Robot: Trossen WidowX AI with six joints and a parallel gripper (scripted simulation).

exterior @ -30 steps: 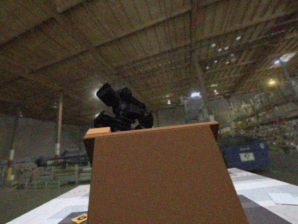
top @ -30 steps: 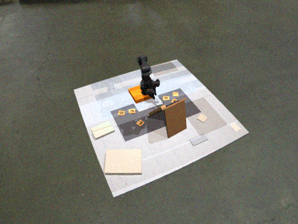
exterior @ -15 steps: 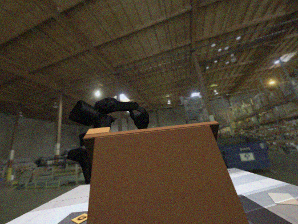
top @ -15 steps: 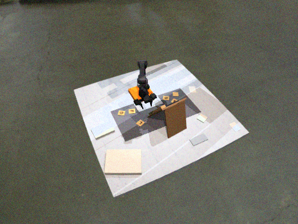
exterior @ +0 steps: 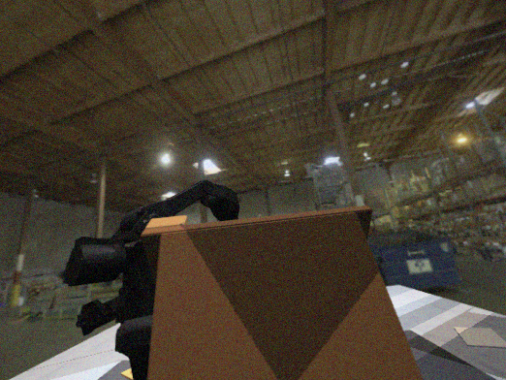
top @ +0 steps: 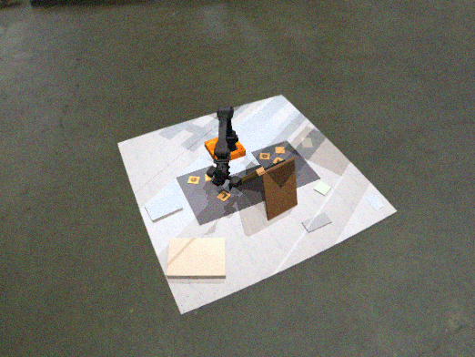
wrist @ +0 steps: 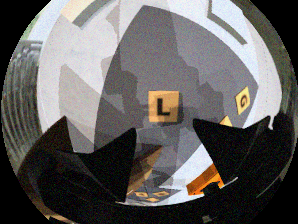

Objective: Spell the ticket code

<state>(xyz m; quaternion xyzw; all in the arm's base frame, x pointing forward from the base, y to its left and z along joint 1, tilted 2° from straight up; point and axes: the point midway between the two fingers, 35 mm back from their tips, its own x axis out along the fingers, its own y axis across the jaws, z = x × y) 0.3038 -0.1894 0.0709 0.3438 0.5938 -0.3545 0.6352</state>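
My gripper (top: 224,183) (wrist: 164,127) is open and empty, pointing down above the L tile (top: 223,196) (wrist: 163,106), which lies flat on the dark mat (top: 211,214) (wrist: 145,40). The G tile (top: 194,179) (wrist: 242,100) and another tile (top: 207,178) (wrist: 226,121), partly hidden by the gripper, lie nearer the arm's base. Three more tiles (top: 265,156) (top: 279,149) (top: 277,160) lie beyond the board. The brown board (top: 281,196) (exterior: 281,291) stands upright and shows its back in the top and exterior views. The rail's letters and the ticket cannot be read.
An orange base plate (top: 211,147) (wrist: 205,180) is under the arm. A thick cream slab (top: 197,257), a pale slab (top: 163,209), a grey plate (top: 317,222), a pale green square (top: 322,188) and a pale blue one (top: 375,201) lie around the mat.
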